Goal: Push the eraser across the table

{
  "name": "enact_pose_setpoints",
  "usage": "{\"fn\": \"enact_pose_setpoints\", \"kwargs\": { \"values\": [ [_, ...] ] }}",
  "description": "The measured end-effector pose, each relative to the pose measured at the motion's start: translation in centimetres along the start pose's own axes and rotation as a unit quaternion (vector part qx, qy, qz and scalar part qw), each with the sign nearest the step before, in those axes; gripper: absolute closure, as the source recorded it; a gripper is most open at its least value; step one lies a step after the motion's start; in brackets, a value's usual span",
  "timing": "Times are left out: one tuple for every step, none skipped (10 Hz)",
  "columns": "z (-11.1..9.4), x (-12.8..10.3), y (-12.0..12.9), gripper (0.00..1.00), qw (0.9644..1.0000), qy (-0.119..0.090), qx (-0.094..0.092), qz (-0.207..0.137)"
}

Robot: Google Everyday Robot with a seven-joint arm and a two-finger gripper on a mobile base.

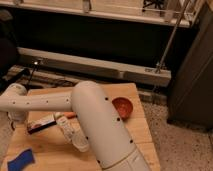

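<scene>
Jaws closed beside eraser [41, 123] on table [50, 148]

A light-wood table [50, 146] stands on a speckled floor [182, 145] before a dark wall [100, 40] with a pale rail [95, 65] along its foot. A metal pole [172, 37] slants up at right (just beside a dark cabinet [192, 65]), and the light is dim and warm.

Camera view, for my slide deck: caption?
Shut end effector beside the eraser on the light-wood table; red bowl nearby.
</scene>
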State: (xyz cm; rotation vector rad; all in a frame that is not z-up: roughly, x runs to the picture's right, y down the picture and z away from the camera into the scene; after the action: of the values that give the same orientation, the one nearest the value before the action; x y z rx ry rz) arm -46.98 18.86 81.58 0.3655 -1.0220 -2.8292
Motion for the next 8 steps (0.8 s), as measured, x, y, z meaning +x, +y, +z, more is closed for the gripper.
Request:
{"fn": "enact_pose_setpoints", "kwargs": {
  "values": [
    [0.1,-0.2,0.2,1.00,1.0000,0.003,0.005,0.001],
    [0.1,-0.4,0.3,1.00,0.9999,0.006,0.009,-0.001],
    [0.0,-0.5,0.1,1.00,0.9998,0.011,0.017,-0.009],
    [-0.1,-0.5,0.0,1.00,0.9996,0.014,0.022,-0.014],
    [-0.2,-0.4,-0.3,1.00,0.9991,0.018,0.029,-0.023],
    [-0.1,-0.3,-0.7,1.00,0.9988,0.020,0.034,-0.029],
    [0.0,-0.1,-1.1,1.00,0.9983,0.020,0.040,-0.038],
    [0.0,0.1,-1.5,1.00,0.9980,0.019,0.042,-0.044]
  ]
}}
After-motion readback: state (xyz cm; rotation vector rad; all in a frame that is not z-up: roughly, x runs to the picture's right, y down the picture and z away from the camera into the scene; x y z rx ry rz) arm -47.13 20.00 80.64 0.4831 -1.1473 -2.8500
